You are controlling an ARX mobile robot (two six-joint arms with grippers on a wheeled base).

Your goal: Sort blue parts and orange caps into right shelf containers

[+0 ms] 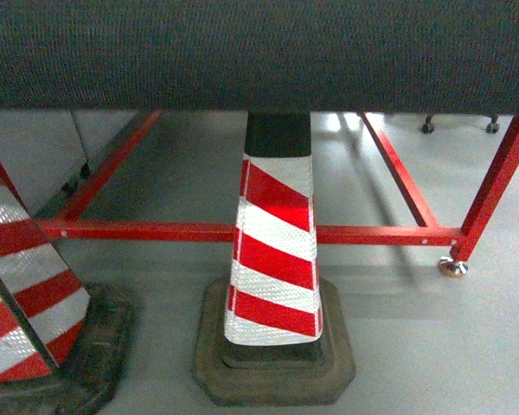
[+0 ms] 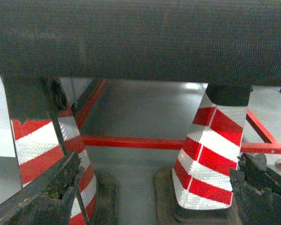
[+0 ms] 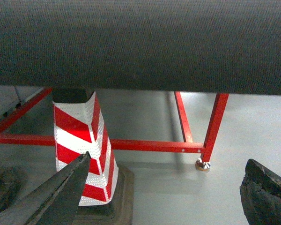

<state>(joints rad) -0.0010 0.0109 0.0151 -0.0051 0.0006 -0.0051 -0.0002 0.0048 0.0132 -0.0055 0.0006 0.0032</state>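
Both tools are spread open and empty: left tool (image 2: 150, 197), right tool (image 3: 164, 197). No blue parts or orange caps are visible in any view. Expect collision risk: the striped cone (image 1: 273, 259) and red frame (image 1: 242, 232) stand just ahead under the worktop (image 1: 259, 52).

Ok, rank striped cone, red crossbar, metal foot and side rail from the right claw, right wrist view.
1. Striped cone, lower left, just past the right claw.
2. Red crossbar and metal foot, behind the cone: too close to call.
3. Side rail, centre right, running farther back.
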